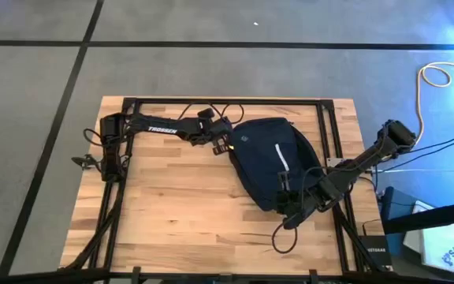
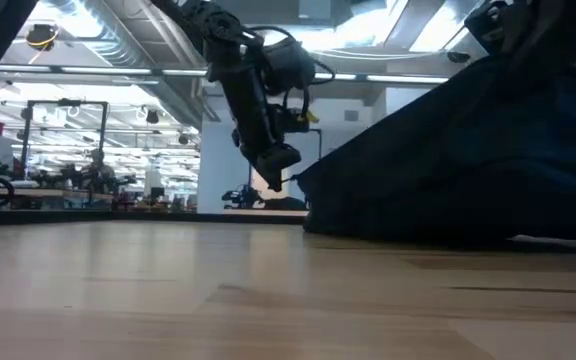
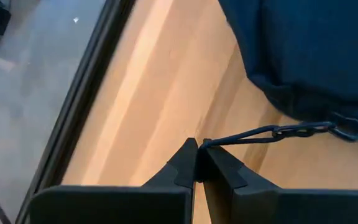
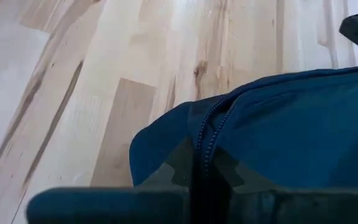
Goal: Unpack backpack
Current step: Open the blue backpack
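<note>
The dark navy backpack (image 1: 270, 162) lies flat on the wooden table, right of centre, with its white stripe (image 1: 282, 158) facing up. My left gripper (image 1: 225, 147) is at the backpack's far-left edge, shut on a thin dark pull cord (image 3: 241, 135). In the low view this gripper (image 2: 278, 182) hangs just beside the bag's edge (image 2: 468, 150). My right gripper (image 1: 288, 199) is at the bag's near end, shut on the fabric beside the zipper (image 4: 211, 127). My left gripper pinches the free end of the pull cord (image 3: 205, 145) between its two fingertips. The cord runs almost straight from the tips to a small linked puller (image 3: 303, 130) at the backpack's edge (image 3: 303, 56), just above the table. My right gripper pinches a ridge of the backpack's fabric along the zipper line (image 4: 199, 149) between its two fingers, at the bag's near end. The fingers themselves hide how many layers they hold. The rest of the bag lies on the table.
Black frame rails (image 1: 124, 158) run along the table's left, far and right sides. A dark cable loop (image 1: 286, 237) lies near the front edge by the right arm. Bare wood (image 1: 180, 205) spreads out left of and in front of the backpack.
</note>
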Controlling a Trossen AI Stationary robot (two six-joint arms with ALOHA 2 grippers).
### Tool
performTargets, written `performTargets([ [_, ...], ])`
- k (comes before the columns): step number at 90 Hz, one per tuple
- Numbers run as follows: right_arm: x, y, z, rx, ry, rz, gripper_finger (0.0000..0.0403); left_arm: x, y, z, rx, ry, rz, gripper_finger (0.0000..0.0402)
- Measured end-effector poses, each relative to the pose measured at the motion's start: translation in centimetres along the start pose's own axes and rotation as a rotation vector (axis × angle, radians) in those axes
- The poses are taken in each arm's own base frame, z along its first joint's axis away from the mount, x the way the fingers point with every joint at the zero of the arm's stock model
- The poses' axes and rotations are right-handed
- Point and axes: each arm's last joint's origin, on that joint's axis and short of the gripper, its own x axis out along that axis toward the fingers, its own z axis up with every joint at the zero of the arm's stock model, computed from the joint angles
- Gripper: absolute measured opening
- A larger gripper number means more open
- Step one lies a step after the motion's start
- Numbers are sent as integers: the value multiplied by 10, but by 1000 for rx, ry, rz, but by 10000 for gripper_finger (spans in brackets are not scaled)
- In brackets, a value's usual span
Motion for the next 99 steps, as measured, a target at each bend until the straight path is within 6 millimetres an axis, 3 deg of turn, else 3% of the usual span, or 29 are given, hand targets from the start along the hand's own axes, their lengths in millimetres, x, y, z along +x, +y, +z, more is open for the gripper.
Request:
performTargets([
  [55,0,2,-6,5,78,99,1,6,9,-1,-40,3,-76,0],
  [67,-1,3,-7,3,86,111,1,6,6,1,-70,-18,-181,0],
  [80,-1,5,-7,2,95,155,1,-1,-7,7,-65,-80,-276,13],
  [99,-1,6,-7,4,95,168,0,-18,-35,9,-1,-119,-327,76],
])
